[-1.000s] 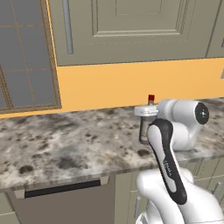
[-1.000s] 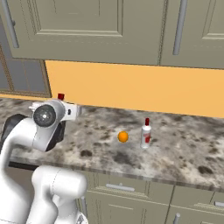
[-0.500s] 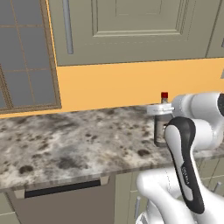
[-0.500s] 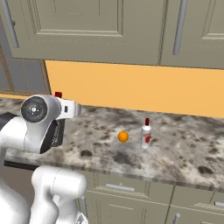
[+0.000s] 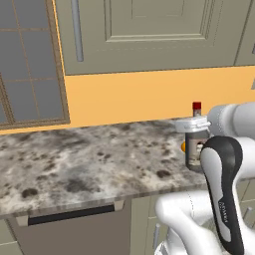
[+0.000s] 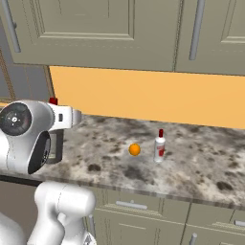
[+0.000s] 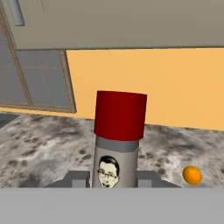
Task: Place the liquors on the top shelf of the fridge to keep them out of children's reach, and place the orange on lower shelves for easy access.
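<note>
My gripper (image 7: 114,180) is shut on a liquor bottle (image 7: 117,144), grey-brown with a red cap and a face on its pale label. It holds the bottle upright by the neck. In the left base view the held liquor bottle (image 5: 195,144) hangs in the gripper (image 5: 193,125) at the counter's front right. In the right base view its red cap (image 6: 53,101) pokes up behind the arm. A second liquor bottle (image 6: 160,146) stands on the counter with the orange (image 6: 135,150) just to its left. The orange (image 7: 191,175) also lies at the lower right of the hand view. The fridge and its shelves are out of view.
The mottled stone counter (image 5: 84,164) runs under beige wall cupboards (image 6: 110,28) and an orange backsplash (image 5: 129,94). A glass-paned cabinet door (image 5: 27,64) stands at the left. Drawers (image 6: 143,215) sit below the counter's front edge.
The arm has drawn back toward the base with the liquor bottle still gripped. The orange and the second bottle have not moved.
</note>
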